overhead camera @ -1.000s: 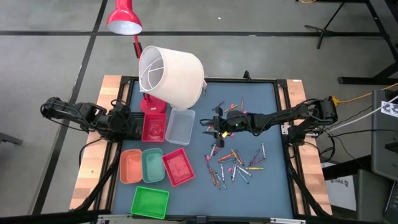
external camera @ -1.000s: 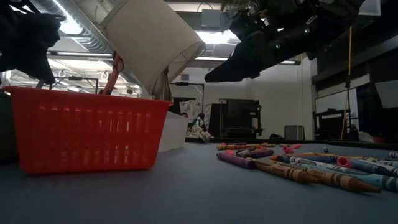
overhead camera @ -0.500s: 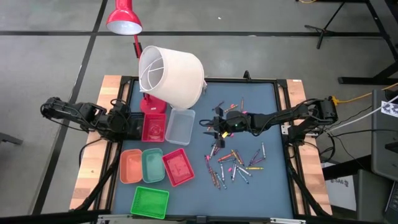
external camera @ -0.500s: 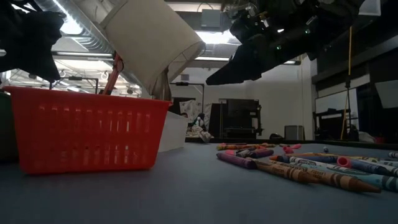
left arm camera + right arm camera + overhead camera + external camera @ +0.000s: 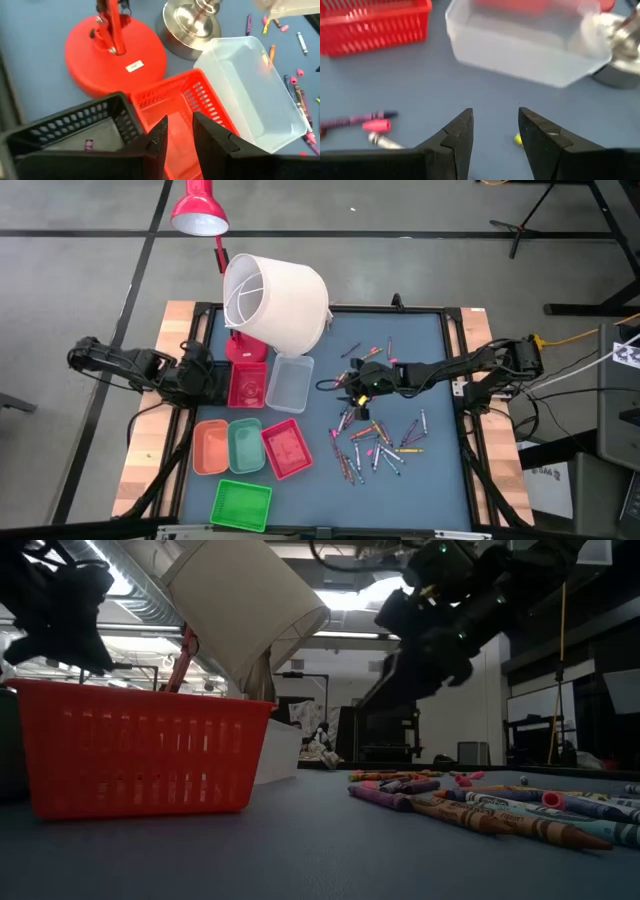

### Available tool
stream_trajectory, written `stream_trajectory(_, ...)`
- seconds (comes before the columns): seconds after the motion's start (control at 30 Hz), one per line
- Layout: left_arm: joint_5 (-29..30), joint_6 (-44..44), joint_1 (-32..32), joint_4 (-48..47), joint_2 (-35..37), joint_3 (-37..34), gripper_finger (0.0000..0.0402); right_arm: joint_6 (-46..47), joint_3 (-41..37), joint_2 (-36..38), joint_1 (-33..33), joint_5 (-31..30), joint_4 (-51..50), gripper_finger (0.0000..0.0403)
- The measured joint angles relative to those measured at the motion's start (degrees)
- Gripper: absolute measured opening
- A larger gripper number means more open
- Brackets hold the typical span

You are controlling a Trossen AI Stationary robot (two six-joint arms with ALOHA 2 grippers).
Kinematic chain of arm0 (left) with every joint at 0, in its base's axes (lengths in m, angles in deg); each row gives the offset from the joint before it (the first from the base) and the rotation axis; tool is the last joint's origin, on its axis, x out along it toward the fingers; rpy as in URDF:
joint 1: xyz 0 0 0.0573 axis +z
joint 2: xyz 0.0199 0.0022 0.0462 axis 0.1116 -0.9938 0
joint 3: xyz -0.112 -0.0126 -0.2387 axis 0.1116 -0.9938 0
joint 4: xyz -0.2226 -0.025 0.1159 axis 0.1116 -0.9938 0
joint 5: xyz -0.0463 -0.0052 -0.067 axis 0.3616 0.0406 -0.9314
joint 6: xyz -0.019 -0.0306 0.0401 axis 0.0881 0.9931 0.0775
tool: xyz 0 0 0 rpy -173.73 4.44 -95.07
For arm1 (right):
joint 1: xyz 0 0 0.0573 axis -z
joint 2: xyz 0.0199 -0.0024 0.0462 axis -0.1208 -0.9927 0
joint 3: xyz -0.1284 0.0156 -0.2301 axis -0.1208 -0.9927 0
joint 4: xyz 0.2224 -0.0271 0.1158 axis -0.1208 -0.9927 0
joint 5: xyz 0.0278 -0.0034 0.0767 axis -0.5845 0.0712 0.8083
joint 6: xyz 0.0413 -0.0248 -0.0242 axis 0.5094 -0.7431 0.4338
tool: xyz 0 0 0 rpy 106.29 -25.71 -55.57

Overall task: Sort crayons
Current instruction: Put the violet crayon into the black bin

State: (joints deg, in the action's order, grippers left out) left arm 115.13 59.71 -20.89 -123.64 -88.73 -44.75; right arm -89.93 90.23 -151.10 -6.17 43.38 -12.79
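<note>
Mostly, the crayons lie loose on the blue mat on the right half of the table, in a scatter of mixed colours, some crossing or touching one another, a few strays lying apart toward the far edge; in the low view they show as a row of sticks lying flat.

Over the near-centre edge of that scatter hangs the right gripper, off the mat, its jaws spread with nothing between them; the right wrist view shows bare mat in the gap, a small yellow bit just beside one finger, and a pink and a purple crayon lying off to one side.

Just beyond that gripper stands the clear tray, touching the red tray next to it; a black tray sits on the red one's other side, something small and purple lying in it.

Above the red tray is the left gripper, jaws apart and holding nothing.

Nearer the front stand an orange tray, a teal tray and a second red one side by side, with a green tray in front of them.

Behind the trays a red lamp rises from its round base, and a white shade leans tilted over the mat's far left corner.
</note>
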Motion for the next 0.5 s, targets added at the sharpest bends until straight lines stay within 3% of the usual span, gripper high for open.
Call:
stream_trajectory(0.13, -0.02, -1.53, -0.02, 7.31, 0.00, -4.11, 0.0076, -1.13, -0.01, 0.00, 0.00, 0.00, -3.15, 0.0154)
stream_trajectory(0.5, -1.26, -20.76, -0.02, 35.00, -0.02, -11.31, 0.0076, -1.16, -0.01, 0.00, 0.00, 1.37, -5.93, 0.0154)
